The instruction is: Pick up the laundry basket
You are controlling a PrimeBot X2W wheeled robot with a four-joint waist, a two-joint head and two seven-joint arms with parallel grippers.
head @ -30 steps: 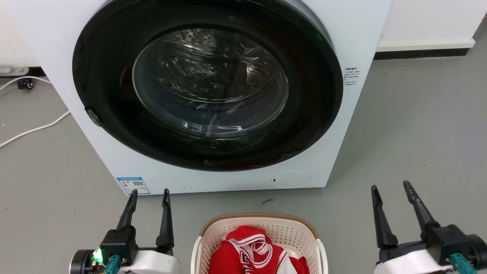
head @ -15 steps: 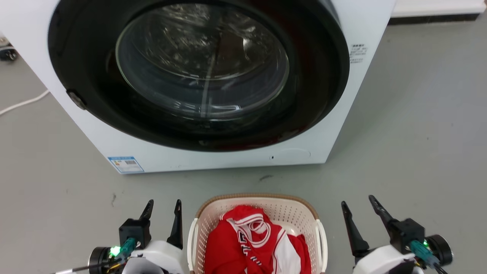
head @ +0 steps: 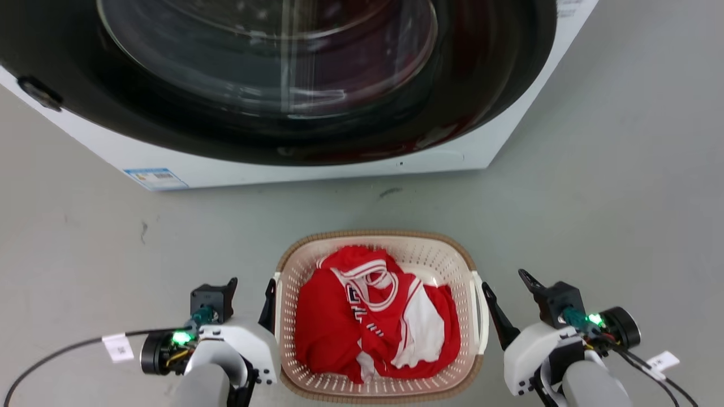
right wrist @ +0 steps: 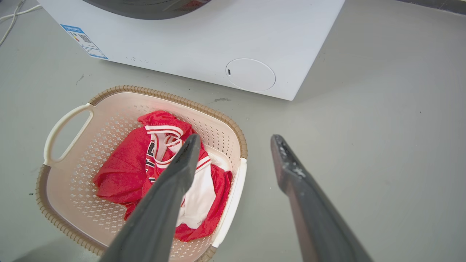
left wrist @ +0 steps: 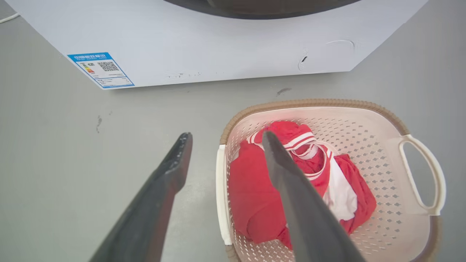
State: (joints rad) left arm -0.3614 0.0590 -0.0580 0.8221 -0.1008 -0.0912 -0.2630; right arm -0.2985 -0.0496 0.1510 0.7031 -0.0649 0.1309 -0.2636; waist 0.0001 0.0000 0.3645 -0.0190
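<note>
grey floor [head: 594,169]: laundry basket [head: 465,255] between left hand [left wrist: 225,135], right hand [right wrist: 236,138]; both spread, seemingly not touching.

**Grey floor, a washer and a basket**

The floor [head: 622,169] is smooth, pale grey and matt. A white washer [left wrist: 218,43] stands on it at the far side, its base flat on the ground. The basket [head: 376,233] sits on the floor just in front of the washer, apart from it, with a strip of bare grey between them. In that strip lies a short dark smudge [head: 390,192]. A smaller dark mark [head: 143,230] shows farther left, below the washer's blue label.
</note>
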